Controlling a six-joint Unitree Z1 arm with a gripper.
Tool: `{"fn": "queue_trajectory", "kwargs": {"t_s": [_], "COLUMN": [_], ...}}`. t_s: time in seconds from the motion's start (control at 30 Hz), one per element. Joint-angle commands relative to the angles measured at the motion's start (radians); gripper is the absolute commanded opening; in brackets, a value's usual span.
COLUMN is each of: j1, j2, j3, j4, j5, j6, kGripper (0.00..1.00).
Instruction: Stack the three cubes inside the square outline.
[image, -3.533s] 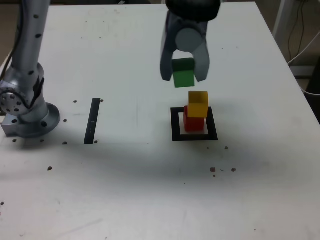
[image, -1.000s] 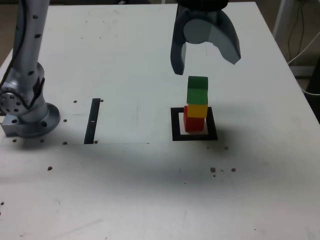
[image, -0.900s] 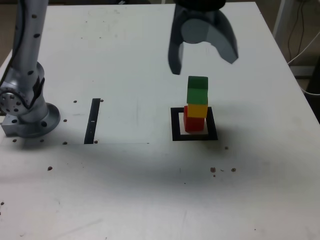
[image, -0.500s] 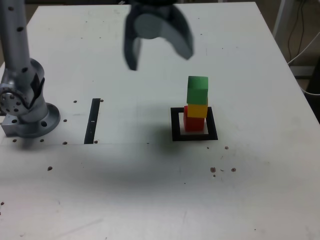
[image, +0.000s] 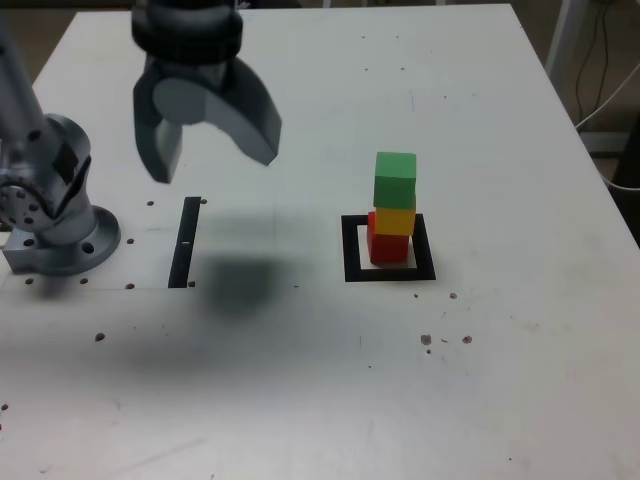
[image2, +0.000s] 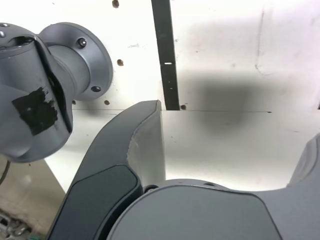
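Cube stack, red cube (image: 388, 246) at bottom, yellow cube (image: 395, 219), green cube (image: 395, 179) on top, stands inside square outline (image: 351, 250) mid-surface, toward the surface's right edge in the exterior view. Pincer (image: 207, 145) hangs well apart, toward the left edge above the black strip (image: 185, 243), jaws spread, empty.

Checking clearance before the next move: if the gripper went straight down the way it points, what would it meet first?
Probably the bare table beside the black strip; gripper open, depth unclear.
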Motion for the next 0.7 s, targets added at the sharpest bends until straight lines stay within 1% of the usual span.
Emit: {"fn": "queue_trajectory", "kwargs": {"t_s": [0.0, 0.33, 0.67], "j1": [-0.001, -0.001, -0.001], "j2": [-0.017, -0.053, -0.029], "j3": [0.043, 0.252, 0.376], "j4": [-0.019, -0.157, -0.312], "j5": [-0.005, -0.013, -0.014], "j6": [-0.002, -0.003, -0.003], "kGripper": [0.99, 0.99, 0.99]}}
